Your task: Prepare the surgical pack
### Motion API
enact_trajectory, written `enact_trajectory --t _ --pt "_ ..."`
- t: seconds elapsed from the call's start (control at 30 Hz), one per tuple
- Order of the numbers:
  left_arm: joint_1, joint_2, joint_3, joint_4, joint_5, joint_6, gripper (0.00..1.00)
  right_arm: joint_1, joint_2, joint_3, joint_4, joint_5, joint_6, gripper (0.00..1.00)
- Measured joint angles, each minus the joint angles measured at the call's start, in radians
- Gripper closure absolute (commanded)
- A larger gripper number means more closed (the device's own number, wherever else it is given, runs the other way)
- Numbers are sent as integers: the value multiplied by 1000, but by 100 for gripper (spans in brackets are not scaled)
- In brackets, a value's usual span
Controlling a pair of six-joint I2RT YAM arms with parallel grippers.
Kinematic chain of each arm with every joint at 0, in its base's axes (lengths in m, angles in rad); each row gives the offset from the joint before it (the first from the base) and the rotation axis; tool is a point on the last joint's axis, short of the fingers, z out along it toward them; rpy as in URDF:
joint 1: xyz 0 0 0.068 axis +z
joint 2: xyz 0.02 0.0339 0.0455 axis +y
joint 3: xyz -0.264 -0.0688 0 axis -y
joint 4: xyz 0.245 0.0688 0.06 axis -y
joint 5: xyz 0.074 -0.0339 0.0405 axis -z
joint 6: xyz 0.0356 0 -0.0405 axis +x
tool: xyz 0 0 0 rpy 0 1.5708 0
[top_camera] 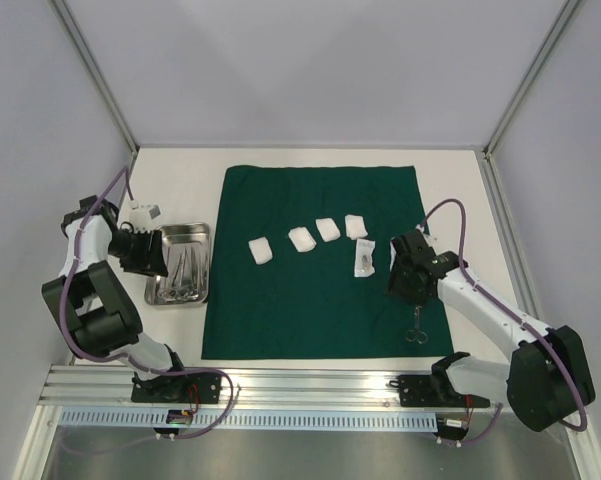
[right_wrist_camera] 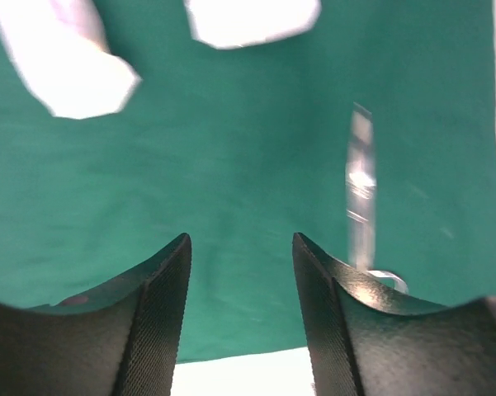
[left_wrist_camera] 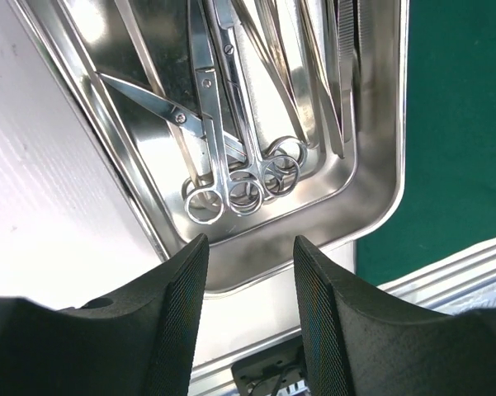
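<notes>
The dark green drape [top_camera: 310, 310] lies spread flat in the middle of the table. On it sit several white gauze pads [top_camera: 302, 238] in a row and one pair of scissors [top_camera: 416, 325] near its right edge. The steel tray [top_camera: 180, 228] stands just left of the drape, with several scissors [left_wrist_camera: 206, 124] and forceps [left_wrist_camera: 347, 49] lying in it. My left gripper [left_wrist_camera: 249, 243] hovers open above the tray's near end [left_wrist_camera: 380, 206], with nothing between its fingers. My right gripper [right_wrist_camera: 241, 239] is open over the drape [right_wrist_camera: 231, 181]. The scissors [right_wrist_camera: 361, 190] lie just right of its right finger.
A small clear packet [top_camera: 364, 259] lies on the drape beside the rightmost gauze pad. White walls with metal posts close in the table. An aluminium rail [top_camera: 310, 385] carrying the arm bases runs along the near edge.
</notes>
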Motion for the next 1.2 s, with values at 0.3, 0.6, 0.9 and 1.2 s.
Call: enact_trajectory --t 0.3,0.6,0.9,1.2 --pt "-11 -47 -9 4 54 -12 45 -91 1 -93 -97 63 65 56" --pt "-78 -106 -26 2 80 -14 44 -155 22 -169 -61 50 76 64" --pt "-96 -126 -35 2 108 -23 44 -163 43 -169 -20 9 50 82" --pt "-97 -138 -35 0 124 -41 44 -164 7 -189 10 -20 25 99"
